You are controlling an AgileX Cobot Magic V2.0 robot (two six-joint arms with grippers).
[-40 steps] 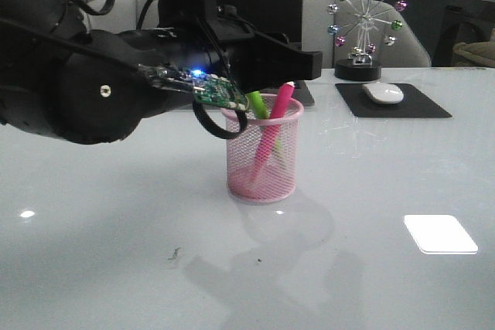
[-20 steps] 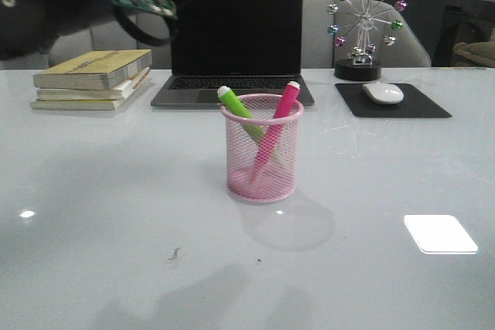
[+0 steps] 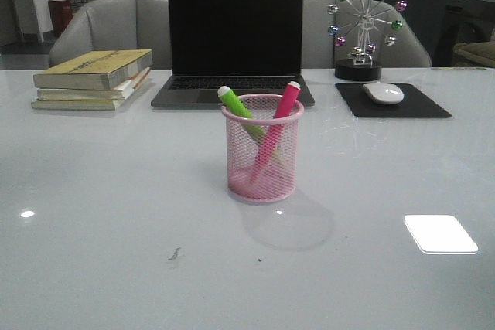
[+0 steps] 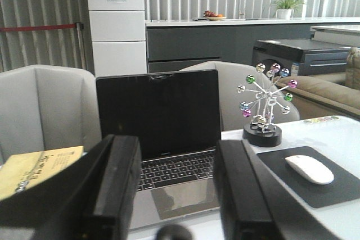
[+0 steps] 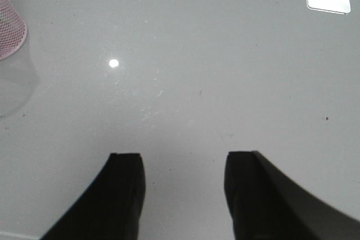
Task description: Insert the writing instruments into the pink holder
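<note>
Holder stands upright near the middle of the table, in front of the laptop. We find both markers inside it. The green marker leans toward the left rim, its pale cap above the rim; the pink marker leans toward the right rim, cap likewise above it. Through the mesh the two appear to cross low in the cup.

We see neither arm in the front view. In the left wrist view the left gripper has its fingers spread apart with nothing between them; it looks out level over the laptop keyboard. In the right wrist view the right gripper is likewise parted and holds nothing, hanging over bare table, with only an edge of the holder in the corner of that view, well apart from the fingers.

Behind the holder we note a stack of books to the left of the laptop, and to its right a mouse on a dark pad, with a ball ornament just beyond.
</note>
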